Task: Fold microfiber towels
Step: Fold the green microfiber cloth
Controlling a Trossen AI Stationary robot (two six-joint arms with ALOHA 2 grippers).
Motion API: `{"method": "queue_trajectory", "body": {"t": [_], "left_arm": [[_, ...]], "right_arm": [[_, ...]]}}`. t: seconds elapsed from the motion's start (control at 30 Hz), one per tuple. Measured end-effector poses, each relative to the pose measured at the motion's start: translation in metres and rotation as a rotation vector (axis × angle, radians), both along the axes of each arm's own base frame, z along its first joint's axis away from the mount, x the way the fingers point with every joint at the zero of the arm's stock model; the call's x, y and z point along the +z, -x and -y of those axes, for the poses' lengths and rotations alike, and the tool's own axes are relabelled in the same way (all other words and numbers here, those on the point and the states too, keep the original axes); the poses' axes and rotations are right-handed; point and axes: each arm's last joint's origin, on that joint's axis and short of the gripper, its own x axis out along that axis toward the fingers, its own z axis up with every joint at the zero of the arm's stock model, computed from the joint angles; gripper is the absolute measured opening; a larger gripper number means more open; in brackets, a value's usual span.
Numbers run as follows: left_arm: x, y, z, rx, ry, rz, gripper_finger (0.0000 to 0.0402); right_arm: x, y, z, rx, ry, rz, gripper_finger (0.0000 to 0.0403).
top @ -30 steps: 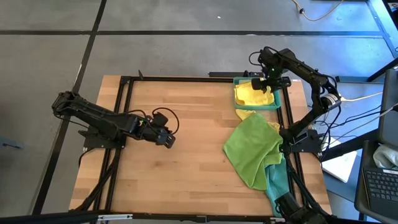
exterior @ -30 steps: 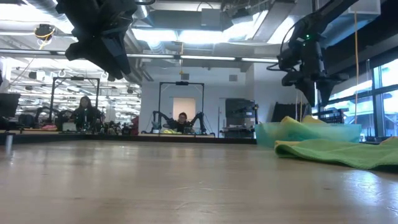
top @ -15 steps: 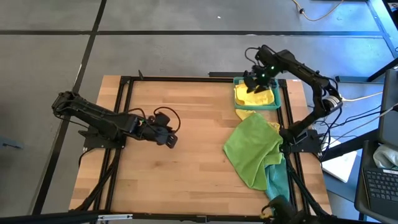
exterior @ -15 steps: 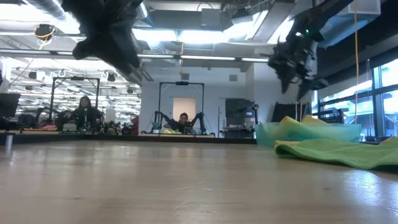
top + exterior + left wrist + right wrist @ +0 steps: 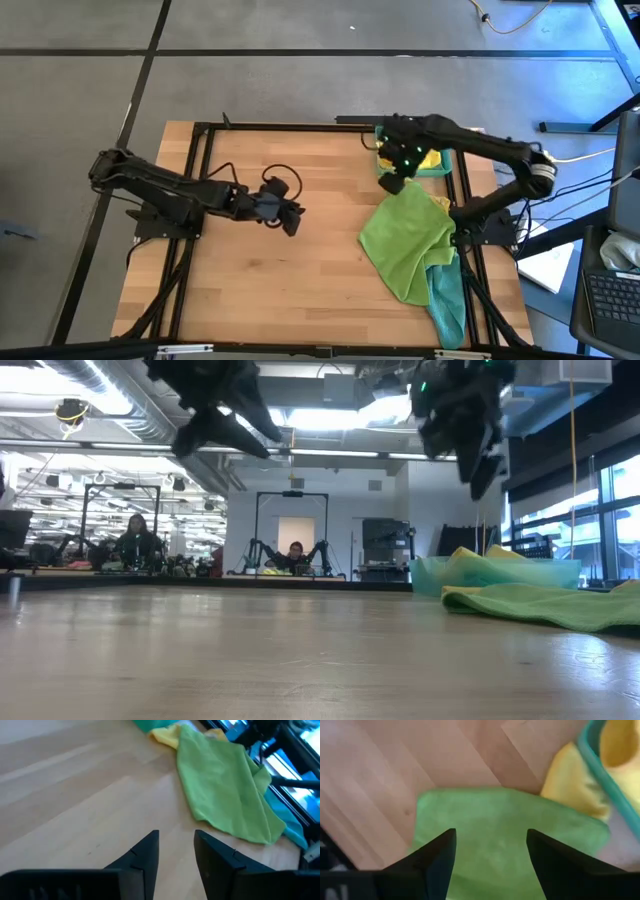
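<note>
A large open workshop with bright ceiling lights and seated people far off lies behind the wooden table (image 5: 300, 260), which stands on a grey floor. On the table's right side a bright green towel (image 5: 408, 243) lies spread and rumpled, covering most of a teal towel (image 5: 449, 305) whose end hangs over the table's edge. Just beyond it sits the teal tray (image 5: 444, 172) holding a yellow towel (image 5: 428, 159), with another yellow corner (image 5: 165, 736) spilling out onto the wood under the green cloth.

The right tool (image 5: 395, 183) hangs above the green towel's top corner, near the tray, jaws spread wide and empty. The left tool (image 5: 292, 219) hovers over bare wood at mid-table, jaws part open, gripping nothing.

The risk, as I judge it, is that the right tool pinches the yellow corner together with the green, or snags the tray rim, dragging both along.

A pale olive towel is not visible; how the teal cloth lies under the green one is hidden.
</note>
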Motion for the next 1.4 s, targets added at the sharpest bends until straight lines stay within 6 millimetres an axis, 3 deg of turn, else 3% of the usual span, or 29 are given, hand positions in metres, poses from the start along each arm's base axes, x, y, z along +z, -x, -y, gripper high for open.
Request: {"method": "queue_trajectory", "body": {"t": [0.2, 0.33, 0.53, 0.8, 1.03, 1.4], "left_arm": [[-0.002, -0.027, -0.001, -0.142, -0.008, 0.122, 0.0117], [0.009, -0.050, -0.001, -0.187, -0.062, 0.140, 0.0117], [0.033, -0.094, 0.005, -0.265, -0.169, 0.159, 0.0117], [0.054, -0.142, 0.016, -0.351, -0.174, 0.106, 0.0117], [0.078, -0.151, 0.032, -0.339, -0.211, 0.102, 0.0117], [0.083, -0.144, 0.046, -0.252, -0.193, 0.120, 0.0117]], "right_arm": [[0.030, 0.021, -0.050, 0.006, 0.074, 0.058, 0.0245], [0.036, 0.044, -0.081, -0.042, 0.045, 0.122, 0.0245], [0.015, 0.084, -0.116, -0.111, -0.020, 0.091, 0.0245], [-0.022, 0.126, -0.143, -0.083, -0.084, 0.006, 0.0245], [-0.041, 0.144, -0.155, 0.045, -0.094, -0.020, 0.0245], [-0.049, 0.145, -0.163, 0.296, -0.051, 0.005, 0.0229]]}}
